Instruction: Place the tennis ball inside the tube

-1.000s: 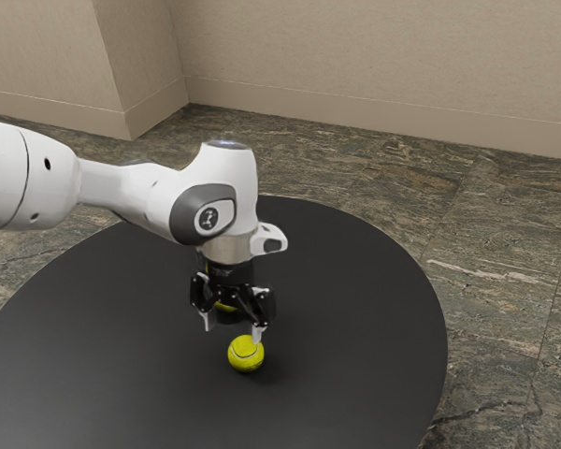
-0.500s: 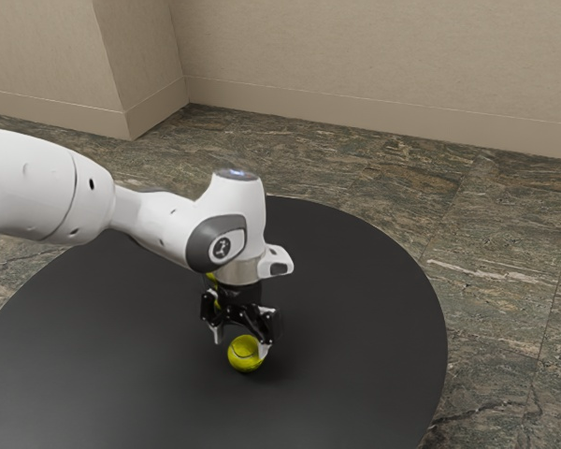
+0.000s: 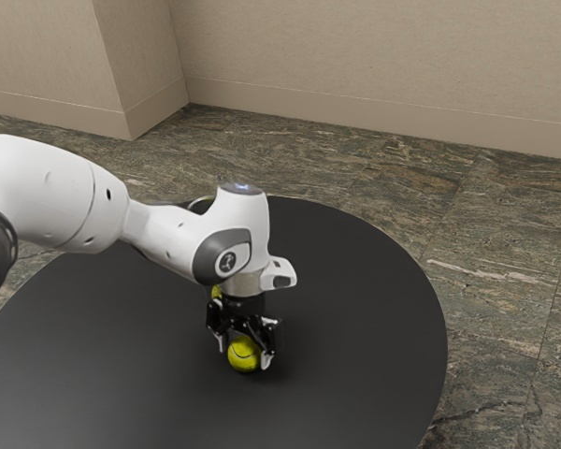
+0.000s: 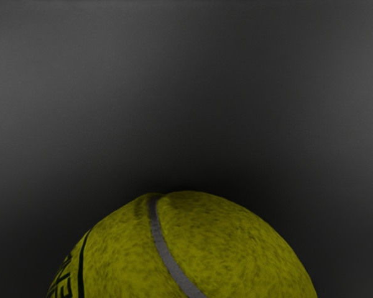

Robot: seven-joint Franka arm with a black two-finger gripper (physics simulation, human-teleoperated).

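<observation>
The arm (image 3: 168,234) comes in from the exterior view's left, its pale links sloping down to a bulky wrist, and the hand below points straight down with its fingertips low, near the round black table (image 3: 355,327). The gripper (image 3: 245,352) stands wide, one finger on either side of the tennis ball (image 3: 244,356), straddling it rather than clamping it; whether either finger grazes the felt is too fine to make out. The ball rests on the tabletop, directly under the palm, with a grey seam curving over it and black lettering along one flank (only part of the lettering can be read as such). As for containers, a thin curved rim (image 3: 201,200) rises just above the arm's slimmer link, and a yellow patch (image 3: 216,293) peeks out behind the hand; the arm covers what lies between them, so I cannot say for certain that both belong to the tube, or what it contains. The ball's upper part is partly behind the gripper in the exterior view, and the wrist view's edge cuts the ball off.
</observation>
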